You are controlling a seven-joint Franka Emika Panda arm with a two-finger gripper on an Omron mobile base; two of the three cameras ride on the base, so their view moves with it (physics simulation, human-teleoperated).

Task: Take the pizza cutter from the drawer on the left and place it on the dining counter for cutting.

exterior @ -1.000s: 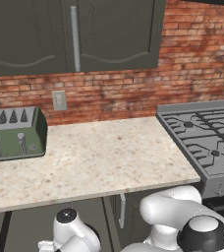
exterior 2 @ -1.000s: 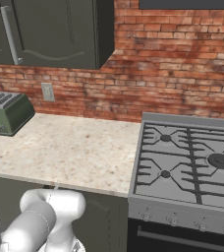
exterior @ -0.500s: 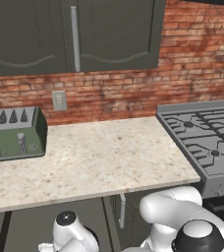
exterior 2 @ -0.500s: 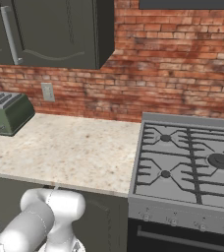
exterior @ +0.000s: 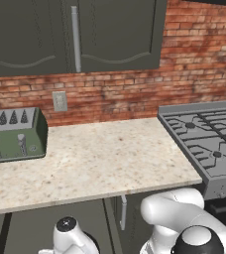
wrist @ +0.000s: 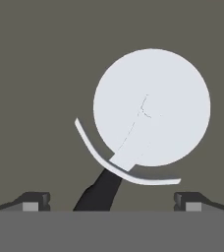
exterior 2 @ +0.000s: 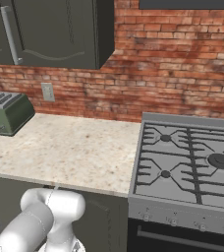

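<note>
The pizza cutter (wrist: 151,108) lies flat on the dark grey floor of the drawer (wrist: 35,74). It has a round pale blade, a thin curved guard below the blade, and a short black handle (wrist: 101,192) that points toward the bottom of the hand view. My gripper (wrist: 114,202) hovers over the handle end, open, with one fingertip on each side of it and nothing between them. In both base views my arm is bent down below the worktop's front edge. The dining counter is out of view.
A beige worktop (exterior: 100,163) with a red brick backsplash spans the base views. A green toaster (exterior: 13,134) stands at its left and a grey gas stove (exterior 2: 192,167) at its right. Dark wall cabinets (exterior: 75,34) hang above. A narrow cabinet door with a vertical handle (exterior: 123,212) sits below.
My arm has sunk slightly lower below the worktop edge. The jaws have stayed open.
</note>
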